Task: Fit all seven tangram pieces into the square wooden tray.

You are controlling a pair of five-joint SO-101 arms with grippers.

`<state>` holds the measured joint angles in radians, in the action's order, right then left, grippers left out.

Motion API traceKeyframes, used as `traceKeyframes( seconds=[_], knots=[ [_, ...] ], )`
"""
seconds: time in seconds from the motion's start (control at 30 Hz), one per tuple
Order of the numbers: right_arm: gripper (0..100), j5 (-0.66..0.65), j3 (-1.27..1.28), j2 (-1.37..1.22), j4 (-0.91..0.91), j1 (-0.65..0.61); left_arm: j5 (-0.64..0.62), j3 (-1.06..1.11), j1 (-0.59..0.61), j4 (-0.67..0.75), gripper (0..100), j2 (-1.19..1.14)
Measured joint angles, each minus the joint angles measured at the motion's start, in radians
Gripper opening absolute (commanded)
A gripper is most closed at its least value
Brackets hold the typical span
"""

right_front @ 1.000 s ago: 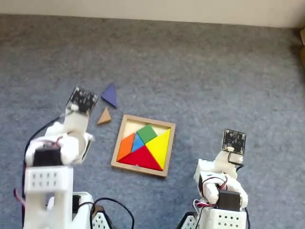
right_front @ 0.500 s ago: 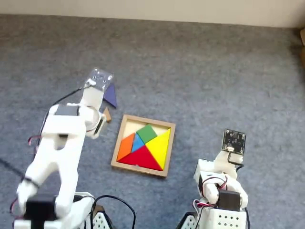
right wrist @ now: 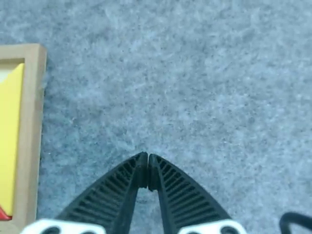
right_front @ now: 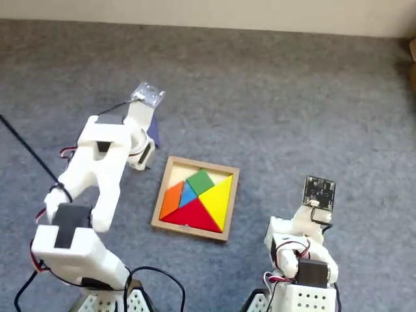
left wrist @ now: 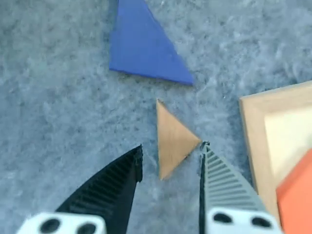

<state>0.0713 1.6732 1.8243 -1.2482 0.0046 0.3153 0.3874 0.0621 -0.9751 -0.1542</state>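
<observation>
The square wooden tray (right_front: 168, 195) lies mid-carpet with green, yellow, red, orange and light blue pieces inside; its corner (left wrist: 253, 141) sits beside my left gripper. A small tan triangle (left wrist: 173, 139) lies flat on the carpet between the open fingers of my left gripper (left wrist: 170, 148), untouched by either tip. A dark blue triangle (left wrist: 144, 46) rests just beyond it, partly hidden under the left arm (right_front: 107, 153) in the high view. My right gripper (right wrist: 147, 168) is shut on nothing above bare carpet, right of the tray's edge (right wrist: 29, 131).
Grey carpet (right_front: 292, 97) covers the whole work area, with a pale wall strip (right_front: 208, 13) along the far side. The right arm (right_front: 305, 234) stays folded at the near right, away from the tray.
The left arm swung forward from the near left and stretched out over the two loose triangles, covering the tan one in the high view. The right arm has not moved.
</observation>
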Motion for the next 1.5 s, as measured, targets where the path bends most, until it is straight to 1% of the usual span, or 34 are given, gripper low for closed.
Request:
traceKeyframes(
  seconds=[0.23,0.43,0.73,1.03,1.13,1.27,1.5],
  knots=[
    [1.6,0.000,0.000,0.000,0.000,0.000,0.000,-0.020,-0.032,0.005,20,-0.058],
    [1.6,0.000,0.000,0.000,0.000,0.000,0.000,-0.034,-0.035,0.006,19,-0.087],
    [1.6,0.000,0.000,0.000,0.000,0.000,0.000,-0.035,-0.043,0.006,7,-0.089],
    [1.6,0.000,0.000,0.000,0.000,0.000,0.002,-0.035,-0.051,0.006,6,-0.089],
    [1.6,0.000,0.000,0.000,0.000,0.000,0.054,-0.035,-0.072,0.006,6,-0.089],
    [1.6,0.000,0.000,0.000,0.000,0.000,0.077,-0.034,-0.115,0.005,6,-0.038],
    [1.6,0.000,0.000,0.000,0.000,0.000,0.083,-0.006,-0.213,-0.028,6,0.163]
  ],
)
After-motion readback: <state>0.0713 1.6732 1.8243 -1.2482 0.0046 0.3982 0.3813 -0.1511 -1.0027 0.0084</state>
